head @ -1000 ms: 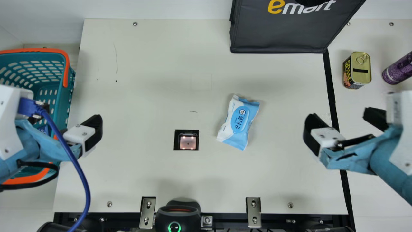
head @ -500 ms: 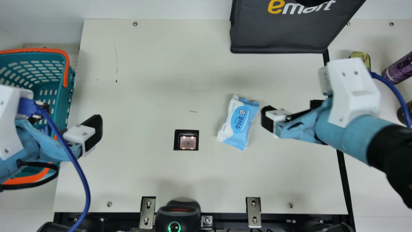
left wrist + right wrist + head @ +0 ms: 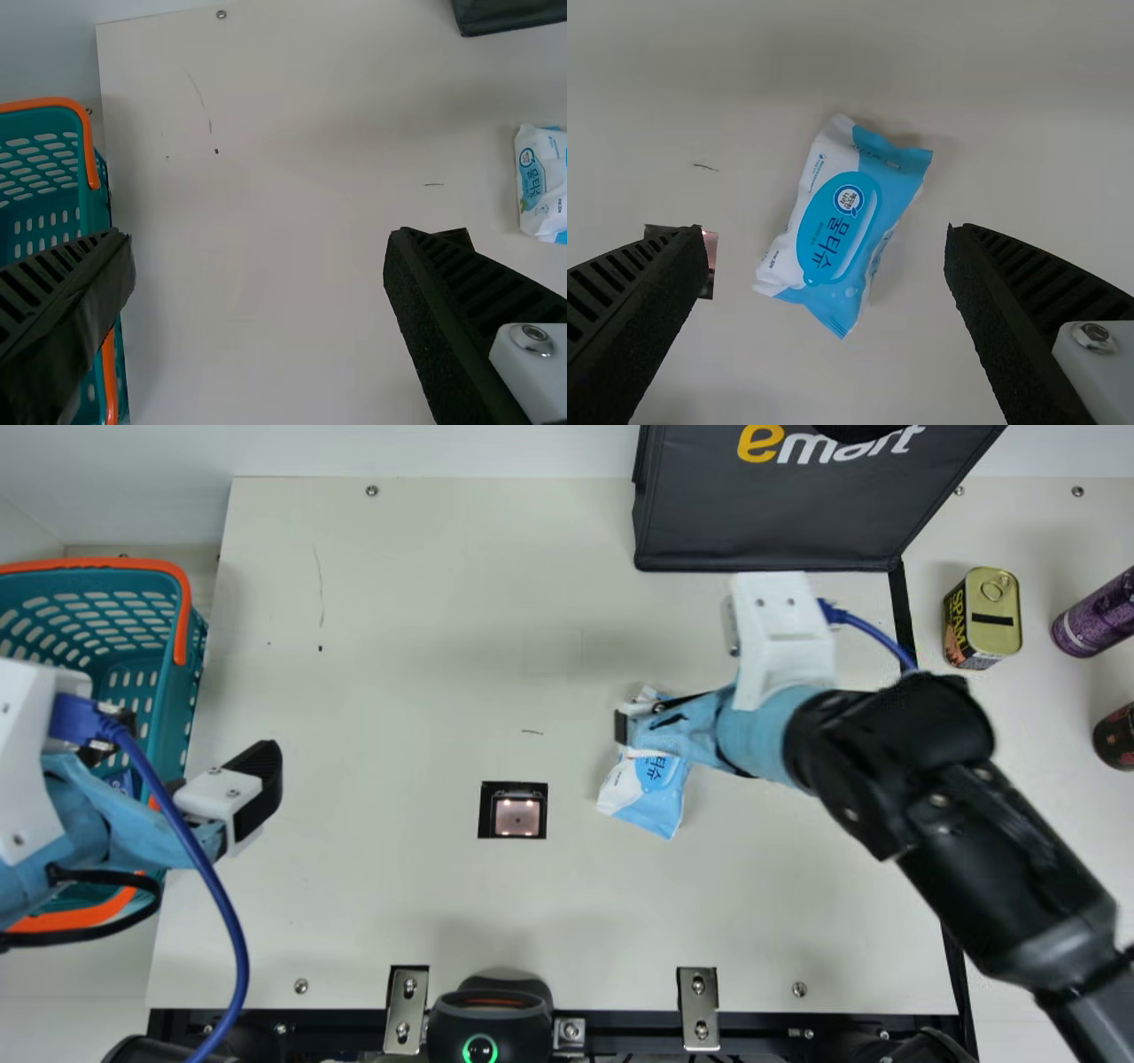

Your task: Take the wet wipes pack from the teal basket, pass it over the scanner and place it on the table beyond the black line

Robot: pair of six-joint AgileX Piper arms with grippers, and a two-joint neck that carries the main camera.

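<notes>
Cream table [image 3: 399,912] spans the scene, its black line [image 3: 901,602] running near to far on the right. Across the right side reaches the right arm [image 3: 921,757]; the dark bag [image 3: 762,522] stands at the far edge, the teal basket [image 3: 97,563] at the left. Beside the basket, the left gripper [image 3: 257,237] is empty, its fingers spread. The right gripper [image 3: 824,232] is also open and empty, above the wet wipes pack [image 3: 651,788], which lies aslant on the table, right of the scanner [image 3: 517,817] and short of the line.

Grasping looks like the step in hand. Best turn the wrist to square the pads to the long sides, lower them evenly astride the middle, and close softly: the wrapper may crumple or slip. Lift clear before travelling right.
</notes>
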